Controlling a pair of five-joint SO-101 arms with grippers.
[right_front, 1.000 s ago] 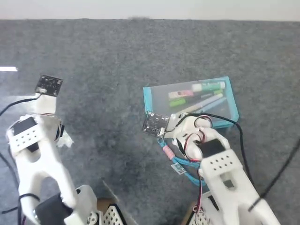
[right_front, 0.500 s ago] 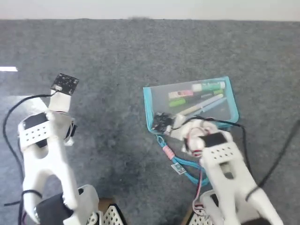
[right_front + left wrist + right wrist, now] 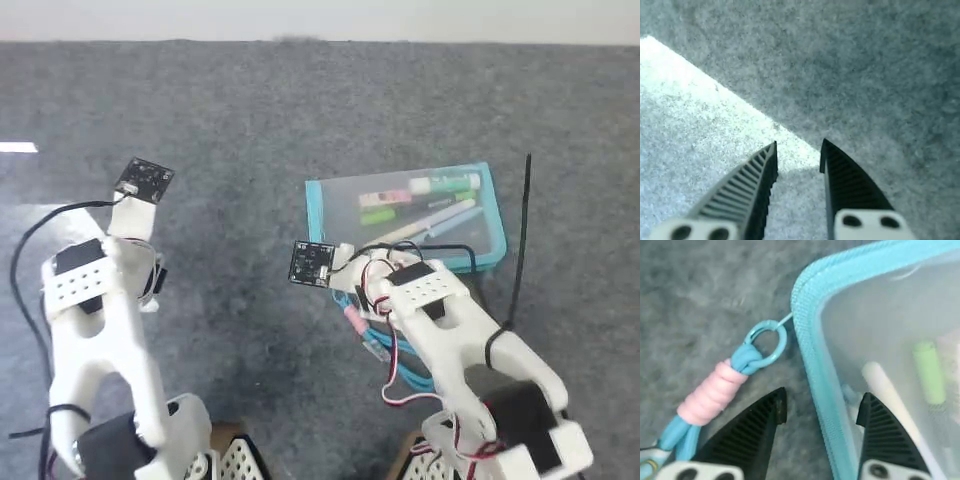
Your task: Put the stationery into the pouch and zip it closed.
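If I close my right gripper (image 3: 822, 400) now, it could slip off, because its 2 jaws sit on each side of the thin blue rim and not on the ring pull (image 3: 767, 342). Then the pouch (image 3: 812, 347) may just slide on the grey mat (image 3: 865, 60). The jaws are wide open and hold nothing. The pens (image 3: 929, 372) lie inside the pouch. My left gripper (image 3: 797, 150) is a little open and empty, over bare mat.

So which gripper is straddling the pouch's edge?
The right gripper, open, with the teal zipper edge of the pouch between its tips; the left gripper, also open, is over bare grey mat.
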